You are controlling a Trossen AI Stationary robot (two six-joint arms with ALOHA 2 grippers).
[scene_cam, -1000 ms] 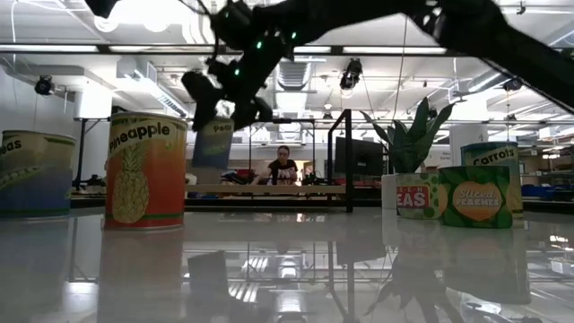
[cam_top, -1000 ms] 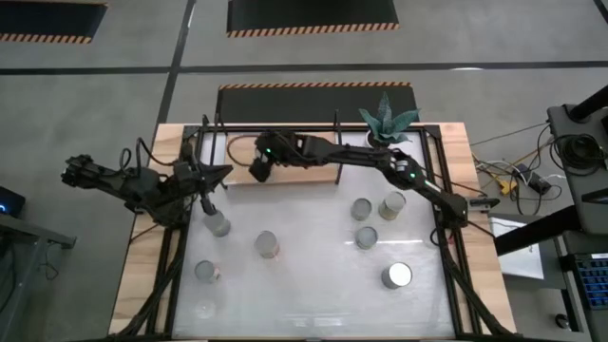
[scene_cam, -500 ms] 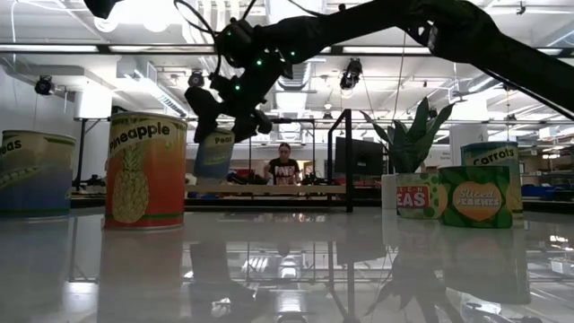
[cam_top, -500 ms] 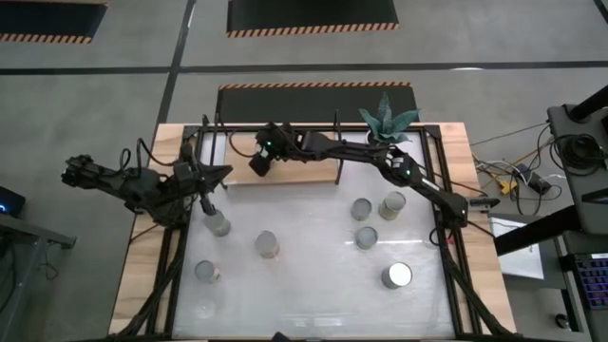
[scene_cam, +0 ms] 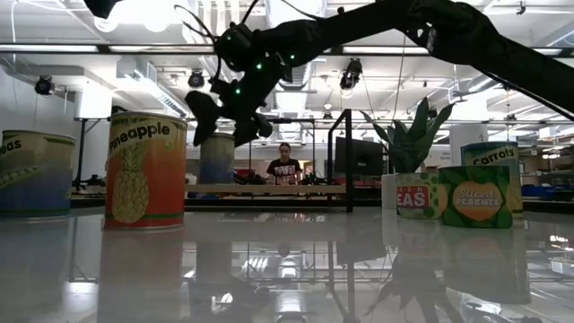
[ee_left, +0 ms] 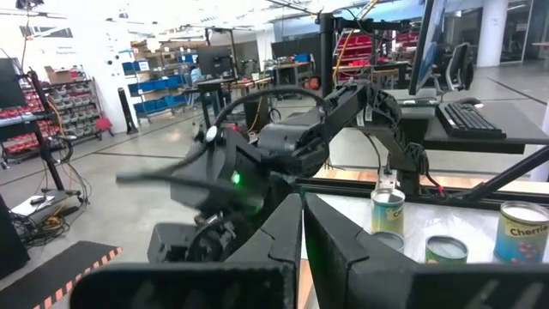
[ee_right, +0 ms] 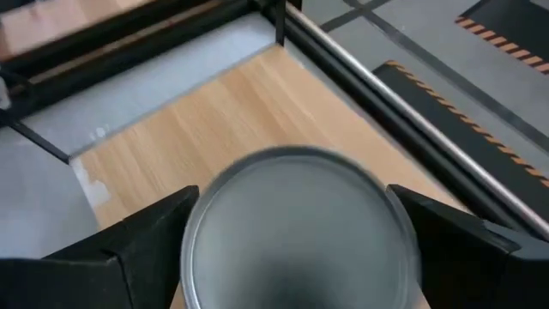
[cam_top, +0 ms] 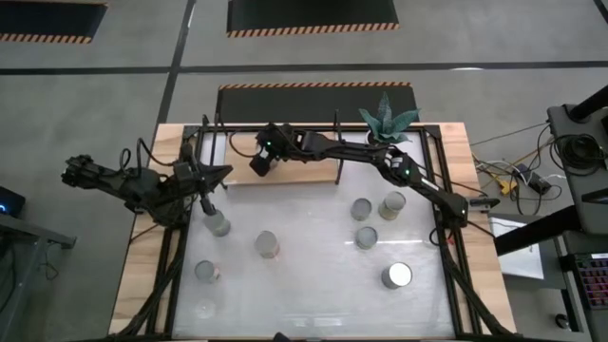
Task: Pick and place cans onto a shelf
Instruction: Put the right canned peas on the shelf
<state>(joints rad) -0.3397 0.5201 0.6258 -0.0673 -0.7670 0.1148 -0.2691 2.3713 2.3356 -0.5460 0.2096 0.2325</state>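
One silver-grey metal can with a smooth round lid stands on the light wooden shelf in its thin black frame — the right gripper spreads wide around it. The left gripper, pinched closed, hangs over the glossy white table.

Glossy metal can on pale matt-wood shelf.

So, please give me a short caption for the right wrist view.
Right gripper open around a can standing on the wooden shelf.
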